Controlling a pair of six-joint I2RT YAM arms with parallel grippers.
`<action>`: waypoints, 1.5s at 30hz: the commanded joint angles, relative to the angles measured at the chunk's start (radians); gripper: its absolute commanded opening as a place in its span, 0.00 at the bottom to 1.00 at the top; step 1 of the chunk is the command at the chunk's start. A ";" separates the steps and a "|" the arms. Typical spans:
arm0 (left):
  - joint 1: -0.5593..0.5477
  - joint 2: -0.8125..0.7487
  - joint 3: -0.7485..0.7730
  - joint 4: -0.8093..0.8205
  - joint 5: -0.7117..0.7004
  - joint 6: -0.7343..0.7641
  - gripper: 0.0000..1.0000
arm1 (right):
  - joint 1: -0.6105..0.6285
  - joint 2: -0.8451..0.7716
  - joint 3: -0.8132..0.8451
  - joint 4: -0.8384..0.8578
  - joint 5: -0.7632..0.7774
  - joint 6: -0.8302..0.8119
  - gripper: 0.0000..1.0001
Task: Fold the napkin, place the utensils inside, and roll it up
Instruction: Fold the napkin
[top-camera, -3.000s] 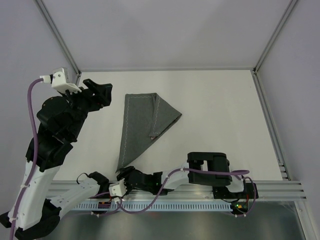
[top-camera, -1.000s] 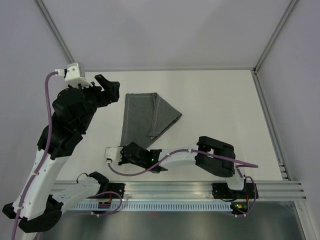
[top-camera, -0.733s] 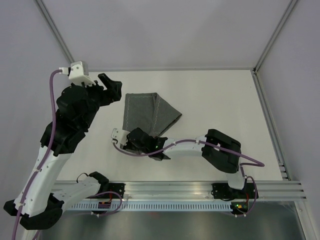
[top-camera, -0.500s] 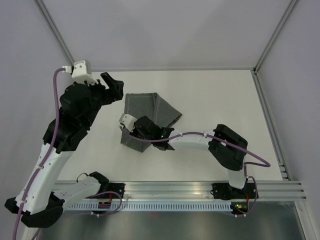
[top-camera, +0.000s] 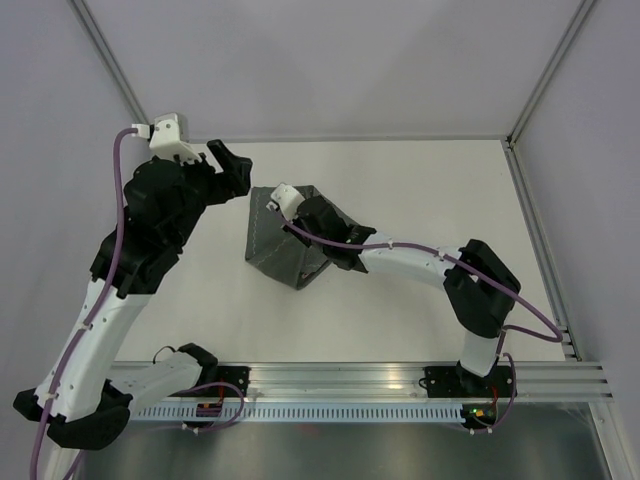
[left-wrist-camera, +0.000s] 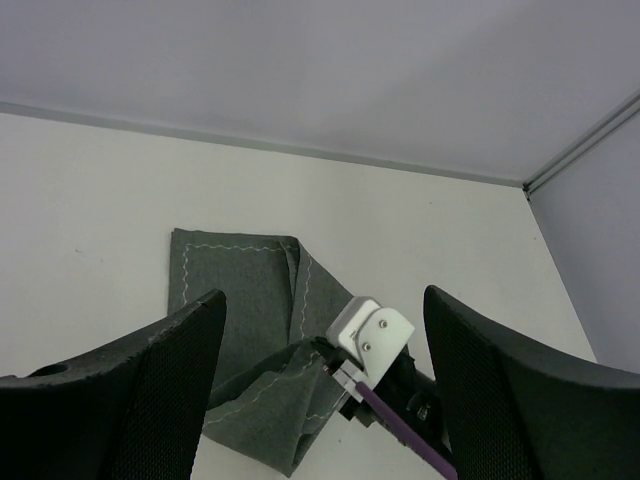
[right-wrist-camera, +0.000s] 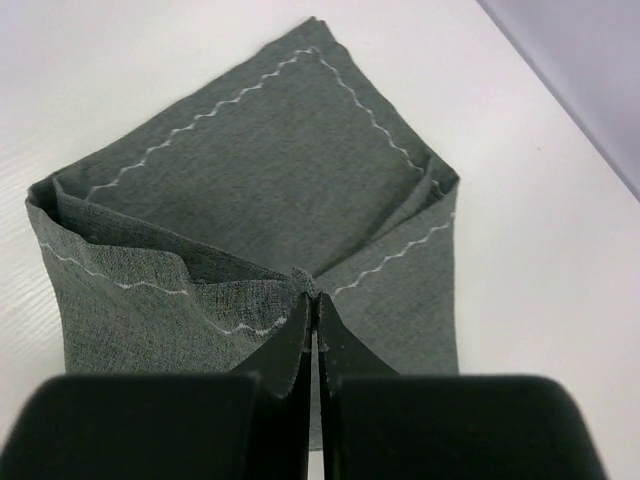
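Observation:
The dark grey napkin (top-camera: 268, 248) lies folded on the white table, left of centre, its lighter stitched line showing (right-wrist-camera: 260, 170) (left-wrist-camera: 235, 285). My right gripper (top-camera: 285, 212) is shut on a pinched-up fold of the napkin over the cloth's middle; the fingers meet on the fabric in the right wrist view (right-wrist-camera: 316, 300). My left gripper (top-camera: 232, 170) hangs open in the air just left of the napkin's far left corner, its fingers wide apart with nothing between them (left-wrist-camera: 322, 300). No utensils are in view.
The white table (top-camera: 440, 200) is bounded by a back wall and slanted metal frame posts (top-camera: 120, 75) at the far corners. A metal rail (top-camera: 350, 385) runs along the near edge. The right arm's elbow (top-camera: 482, 290) stretches across the table's right half.
My right gripper has carried the napkin's near corner from the front edge back over the cloth, folding it up. The left gripper drifted slightly toward the back right and stayed open.

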 joint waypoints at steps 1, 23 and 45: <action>0.015 0.013 0.040 0.027 0.033 0.037 0.84 | -0.027 -0.061 0.049 -0.042 0.039 0.014 0.01; 0.094 0.059 0.010 0.051 0.159 0.014 0.84 | -0.136 -0.122 0.015 -0.092 0.067 0.020 0.00; 0.127 0.073 -0.216 0.171 0.275 -0.054 0.83 | -0.248 -0.029 -0.057 -0.082 0.009 0.060 0.00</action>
